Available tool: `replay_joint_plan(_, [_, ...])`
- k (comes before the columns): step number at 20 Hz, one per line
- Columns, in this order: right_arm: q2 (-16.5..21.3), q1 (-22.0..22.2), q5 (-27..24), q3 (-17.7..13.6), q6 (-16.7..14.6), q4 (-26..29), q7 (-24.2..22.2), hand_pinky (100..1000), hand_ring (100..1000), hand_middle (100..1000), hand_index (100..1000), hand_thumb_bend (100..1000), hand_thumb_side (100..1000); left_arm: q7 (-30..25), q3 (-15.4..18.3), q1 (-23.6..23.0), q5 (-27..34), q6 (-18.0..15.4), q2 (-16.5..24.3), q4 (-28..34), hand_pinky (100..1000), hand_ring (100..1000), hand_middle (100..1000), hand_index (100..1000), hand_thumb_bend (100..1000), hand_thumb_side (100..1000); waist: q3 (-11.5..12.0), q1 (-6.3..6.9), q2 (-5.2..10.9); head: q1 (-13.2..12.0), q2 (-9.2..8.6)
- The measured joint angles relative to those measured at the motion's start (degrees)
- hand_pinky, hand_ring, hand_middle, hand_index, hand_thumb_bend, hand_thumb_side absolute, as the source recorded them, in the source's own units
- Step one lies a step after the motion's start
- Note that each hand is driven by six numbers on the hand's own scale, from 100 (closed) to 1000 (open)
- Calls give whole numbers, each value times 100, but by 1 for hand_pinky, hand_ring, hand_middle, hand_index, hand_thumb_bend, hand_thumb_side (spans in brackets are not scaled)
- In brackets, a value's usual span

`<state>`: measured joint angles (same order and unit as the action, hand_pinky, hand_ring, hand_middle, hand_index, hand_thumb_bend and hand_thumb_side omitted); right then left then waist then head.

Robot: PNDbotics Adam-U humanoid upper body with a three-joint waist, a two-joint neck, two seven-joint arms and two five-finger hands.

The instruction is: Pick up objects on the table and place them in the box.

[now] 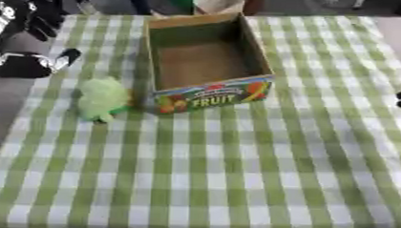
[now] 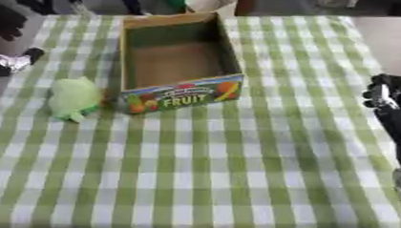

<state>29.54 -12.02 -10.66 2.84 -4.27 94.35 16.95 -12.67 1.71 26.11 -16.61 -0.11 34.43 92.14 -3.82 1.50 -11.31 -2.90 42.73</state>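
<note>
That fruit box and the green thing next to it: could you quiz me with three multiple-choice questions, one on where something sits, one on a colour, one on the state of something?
1. Where does the green toy lie?
A. inside the box
B. on the cloth, at the box's left side
C. at the table's near edge

2. What colours is the tablecloth?
A. green and white checks
B. plain red
C. blue stripes

3. What state is the box in?
A. closed with a lid
B. tipped on its side
C. upright, open on top, nothing seen inside

Answers:
1 B: the toy rests on the cloth just left of the box's front corner.
2 A: green and white squares cover the whole table.
3 C: its bare brown floor shows from above.
</note>
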Motion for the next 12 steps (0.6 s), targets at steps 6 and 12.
replay_joint_plan(6, [0, 0, 0, 1, 3, 0, -4, 609, 617, 561, 662, 100, 509, -526, -359, 255, -166, -35, 280, -101, 635, 630, 612, 720, 599, 100, -15, 1, 1, -14, 0])
replay_joint_plan(12, [0, -1, 0, 3, 6, 0, -10, 610, 617, 561, 662, 100, 510, -991, -782, 649, -601, 18, 424, -448, 656, 653, 642, 739, 664, 102, -56, 14, 6, -46, 0])
